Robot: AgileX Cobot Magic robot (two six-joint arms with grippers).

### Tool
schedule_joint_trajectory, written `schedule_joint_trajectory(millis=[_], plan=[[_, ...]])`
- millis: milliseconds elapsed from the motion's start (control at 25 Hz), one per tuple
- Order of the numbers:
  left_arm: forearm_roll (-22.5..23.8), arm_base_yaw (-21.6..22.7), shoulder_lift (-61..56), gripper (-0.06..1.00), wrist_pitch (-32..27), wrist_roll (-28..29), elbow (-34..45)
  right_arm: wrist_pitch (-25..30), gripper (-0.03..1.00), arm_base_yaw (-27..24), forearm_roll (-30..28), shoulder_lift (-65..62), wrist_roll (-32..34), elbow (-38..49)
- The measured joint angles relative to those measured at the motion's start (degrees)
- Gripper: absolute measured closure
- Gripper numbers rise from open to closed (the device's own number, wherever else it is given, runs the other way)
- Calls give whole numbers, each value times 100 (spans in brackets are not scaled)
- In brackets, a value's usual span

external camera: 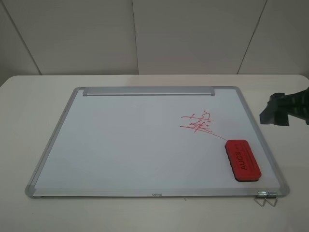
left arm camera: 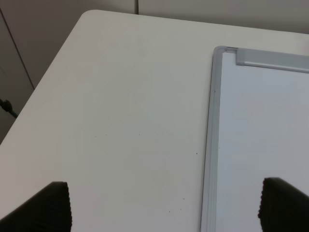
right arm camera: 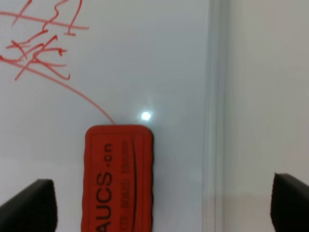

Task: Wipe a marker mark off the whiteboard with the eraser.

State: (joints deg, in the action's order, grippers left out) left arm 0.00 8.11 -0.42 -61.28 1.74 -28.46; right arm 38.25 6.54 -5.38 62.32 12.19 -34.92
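The whiteboard (external camera: 120, 145) lies flat on the table, its silver tray strip (external camera: 148, 91) along the far edge. The red eraser (external camera: 243, 159), lettered "AUCS", rests on the board's near right corner. No round-face marker mark shows in any view. The only drawing is a red scribble of crossed lines (external camera: 198, 122), whose long tail runs to the eraser. My right gripper (external camera: 285, 108) hovers open beyond the board's right edge. In the right wrist view it (right arm camera: 159, 208) stands open above the eraser (right arm camera: 119, 179), not touching it. My left gripper (left arm camera: 166, 212) is open over the table beside the board's left frame (left arm camera: 210, 145).
The white table (external camera: 29, 111) surrounds the board on all sides. A metal clip (external camera: 266, 198) sticks out from the board's near right corner. White wall panels (external camera: 145, 34) stand behind the table. The table's far left corner (left arm camera: 91, 14) shows in the left wrist view.
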Motion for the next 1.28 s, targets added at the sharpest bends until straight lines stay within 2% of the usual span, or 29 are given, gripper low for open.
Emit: schedule_joint_trajectory(millis=[120,320,440,600,800,1040,1280], plan=[[0,0,0,17,0,0,0,465,17,-261,10,-1110,-133,0],[0,0,0,17,0,0,0,1450,17,-290,31,-2810,-175,0],[0,0,0,17,0,0,0,1769,17,-290,31,-3680,-293,0],[0,0,0,17,0,0,0,1937,17,-290,103,-4757,-363,0],[0,0,0,17,0,0,0,2041,17,-290,395,-5411,-368,51],[0,0,0,17,0,0,0,2179,17,-290,410,-6224,-407,482],[0,0,0,17,0,0,0,2217,17,-290,503,-6247,-668,523]])
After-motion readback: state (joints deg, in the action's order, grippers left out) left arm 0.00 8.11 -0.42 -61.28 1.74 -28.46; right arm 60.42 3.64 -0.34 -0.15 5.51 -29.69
